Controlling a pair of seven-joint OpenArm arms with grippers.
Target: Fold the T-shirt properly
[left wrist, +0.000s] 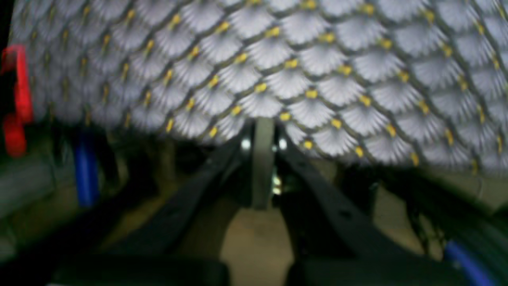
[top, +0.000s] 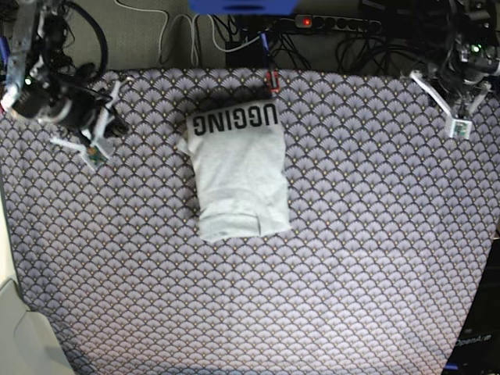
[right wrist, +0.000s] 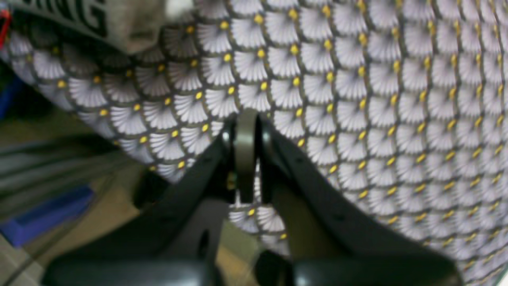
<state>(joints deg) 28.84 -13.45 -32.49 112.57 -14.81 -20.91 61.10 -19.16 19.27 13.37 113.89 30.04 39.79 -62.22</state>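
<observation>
The light grey T-shirt (top: pixel 238 176) lies in a compact rectangle on the middle of the purple fan-patterned tablecloth (top: pixel 351 258), its black "UGGING" lettering along the far edge. One corner of the T-shirt (right wrist: pixel 131 24) shows at the top left of the right wrist view. My right gripper (top: pixel 94 147) hovers over the cloth to the shirt's left, shut on nothing, jaws pressed together (right wrist: pixel 246 123). My left gripper (top: pixel 457 125) is at the far right corner, well away from the shirt, also shut and empty (left wrist: pixel 263 127).
Beyond the table's far edge sit a power strip (top: pixel 336 23), cables and a blue object (top: pixel 242 6). A small red item (top: pixel 271 80) lies at the far edge just behind the shirt. A blue box (right wrist: pixel 47 214) rests on the floor beside the table.
</observation>
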